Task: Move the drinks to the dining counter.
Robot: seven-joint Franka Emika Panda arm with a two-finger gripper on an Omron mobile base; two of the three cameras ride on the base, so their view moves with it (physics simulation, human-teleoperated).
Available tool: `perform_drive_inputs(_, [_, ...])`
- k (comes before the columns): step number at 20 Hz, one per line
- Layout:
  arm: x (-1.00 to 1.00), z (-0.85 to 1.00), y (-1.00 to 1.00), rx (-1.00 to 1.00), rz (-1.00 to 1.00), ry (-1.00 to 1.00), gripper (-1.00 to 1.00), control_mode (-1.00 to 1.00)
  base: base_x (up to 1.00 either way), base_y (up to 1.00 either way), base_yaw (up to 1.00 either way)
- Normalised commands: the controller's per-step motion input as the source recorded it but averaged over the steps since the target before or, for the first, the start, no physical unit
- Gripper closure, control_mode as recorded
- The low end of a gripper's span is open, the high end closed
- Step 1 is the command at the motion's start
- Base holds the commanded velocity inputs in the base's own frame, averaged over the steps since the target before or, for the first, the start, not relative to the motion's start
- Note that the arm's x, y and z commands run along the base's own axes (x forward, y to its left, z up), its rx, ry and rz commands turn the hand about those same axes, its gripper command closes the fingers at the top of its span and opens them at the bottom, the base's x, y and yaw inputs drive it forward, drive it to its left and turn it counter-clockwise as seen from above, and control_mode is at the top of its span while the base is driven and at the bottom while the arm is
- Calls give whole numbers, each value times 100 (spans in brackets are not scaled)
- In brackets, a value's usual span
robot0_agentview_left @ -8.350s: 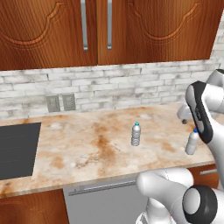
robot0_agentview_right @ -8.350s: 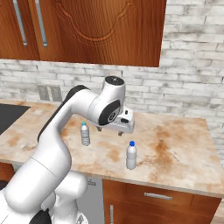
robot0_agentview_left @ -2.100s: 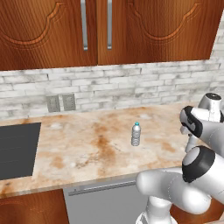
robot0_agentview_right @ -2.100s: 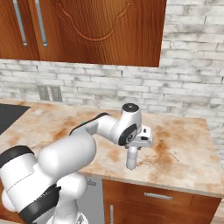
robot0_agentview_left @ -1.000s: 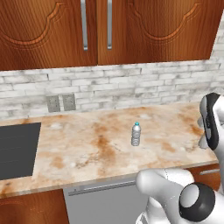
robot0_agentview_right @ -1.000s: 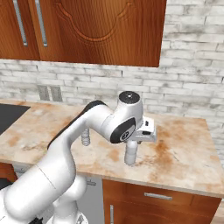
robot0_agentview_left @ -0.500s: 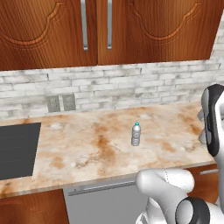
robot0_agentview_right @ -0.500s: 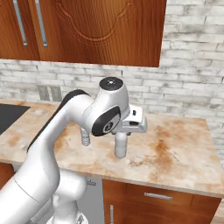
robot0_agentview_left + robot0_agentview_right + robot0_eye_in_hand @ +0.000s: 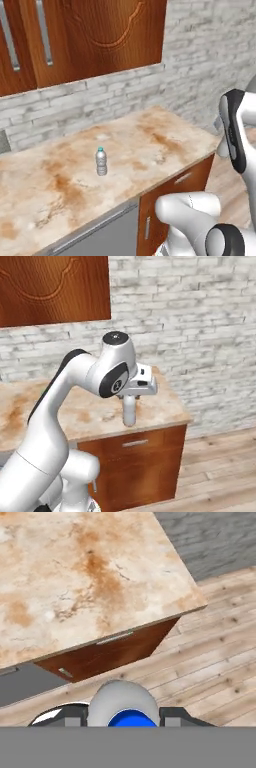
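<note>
Teal-capped bottle (image 9: 101, 161) stands upright on the marble tabletop (image 9: 150, 140), mid-left in the left base view, apart from the arm. The hand (image 9: 131, 397) is clenched on the blue-capped bottle (image 9: 129, 410), gripping it near the top and holding it upright, lifted above the tabletop's near right corner in the right base view. In the hand view the blue cap (image 9: 131, 718) sits between the fingers (image 9: 175, 716), with tabletop edge, wood drawer front (image 9: 107, 654) and plank floor (image 9: 210, 662) below.
</note>
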Motion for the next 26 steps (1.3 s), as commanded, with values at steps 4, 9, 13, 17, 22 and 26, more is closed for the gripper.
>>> perform_drive_inputs(4, [0,0,0,0,0,0,100,100,0,0,-99])
perform_drive_inputs(9, [0,0,0,0,0,0,100,100,0,0,-100])
perform_drive_inputs(13, [0,0,0,0,0,0,100,100,0,0,-100])
perform_drive_inputs(17, [0,0,0,0,0,0,100,100,0,0,-100])
perform_drive_inputs(22, [0,0,0,0,0,0,100,100,0,0,-100])
perform_drive_inputs(26, [0,0,0,0,0,0,100,100,0,0,-100])
